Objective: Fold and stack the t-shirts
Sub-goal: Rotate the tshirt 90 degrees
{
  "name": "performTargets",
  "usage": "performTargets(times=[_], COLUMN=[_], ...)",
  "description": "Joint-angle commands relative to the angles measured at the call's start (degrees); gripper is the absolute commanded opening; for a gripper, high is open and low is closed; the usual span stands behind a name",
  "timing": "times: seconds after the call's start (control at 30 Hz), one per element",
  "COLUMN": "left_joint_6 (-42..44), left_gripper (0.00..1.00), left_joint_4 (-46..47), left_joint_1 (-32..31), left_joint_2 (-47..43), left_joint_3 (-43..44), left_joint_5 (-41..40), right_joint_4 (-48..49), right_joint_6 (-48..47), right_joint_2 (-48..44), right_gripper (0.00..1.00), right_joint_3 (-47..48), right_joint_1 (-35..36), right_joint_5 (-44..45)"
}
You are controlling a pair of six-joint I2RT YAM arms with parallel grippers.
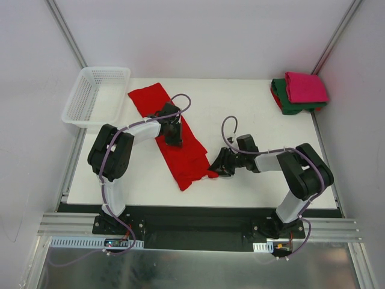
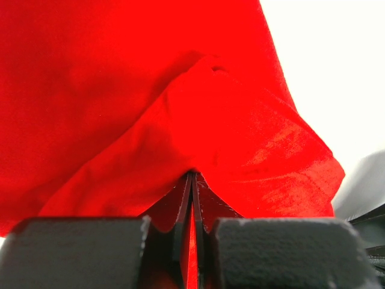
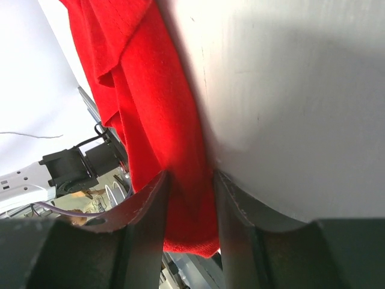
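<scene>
On the far left sits the white plastic mesh basket (image 1: 78, 99), well apart from the action. Just right of it, the bright red cloth t-shirt (image 1: 189, 162) lies as a long strip running diagonally across the white table (image 1: 240, 114), from the far-left corner down toward the near middle. It looks already narrowed lengthwise.

The left gripper (image 2: 192, 176) is planted mid-strip, jaws pressed tight with a peak of red cloth pinched between them. The wrist view shows the fabric tenting up from that pinch. To the right, the right gripper (image 3: 189, 201) is at the near end of the strip, its fingers set narrowly with a thick bunch of the hem loose in the gap.

One grip at the middle and one still to close at the end: my read is that this sets up a crosswise fold, with the near end to be carried over toward the far end.

At the far-right corner, the magenta-pink cloth t-shirt (image 1: 305, 87) rests folded on top of the folded dark green cloth t-shirt (image 1: 287, 105). That pile looks like the red one's destination, parked clear so there's room to fold.
</scene>
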Motion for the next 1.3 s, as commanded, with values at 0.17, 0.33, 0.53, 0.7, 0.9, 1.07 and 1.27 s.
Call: performTargets(times=[0.17, 0.33, 0.53, 0.7, 0.9, 1.07, 1.27], left_joint_6=[0.17, 0.08, 0.08, 0.08, 0.08, 0.08, 0.08], left_gripper=[0.00, 0.00, 0.00, 0.00, 0.00, 0.00, 0.00], left_joint_4=[-0.71, -0.79, -0.71, -0.62, -0.71, -0.71, -0.62], left_joint_1=[0.93, 0.93, 0.84, 0.84, 0.93, 0.93, 1.01], left_joint_2=[0.57, 0.57, 0.48, 0.40, 0.48, 0.66, 0.57], left_joint_3=[-0.34, -0.16, -0.34, -0.51, -0.42, -0.34, -0.34], left_joint_5=[-1.85, -1.85, -1.93, -2.02, -2.02, -1.93, -1.93], right_joint_4=[-4.46, -4.46, -3.41, -2.27, 0.64, 0.64, 0.81], right_joint_6=[-0.27, 0.17, 1.49, 2.63, 5.18, 5.18, 5.36], right_joint_2=[-2.72, -3.34, -3.78, -4.22, -5.09, -5.71, -5.19], right_gripper=[0.39, 0.39, 0.37, 0.36, 0.36, 0.34, 0.18], right_joint_3=[-3.89, -4.25, -4.68, -5.21, -6.44, -6.97, -6.88], right_joint_1=[0.68, 0.76, 0.68, 0.76, 0.76, 0.68, 0.68], right_joint_5=[2.58, 2.14, 0.92, -0.22, -2.42, -2.69, -2.51])
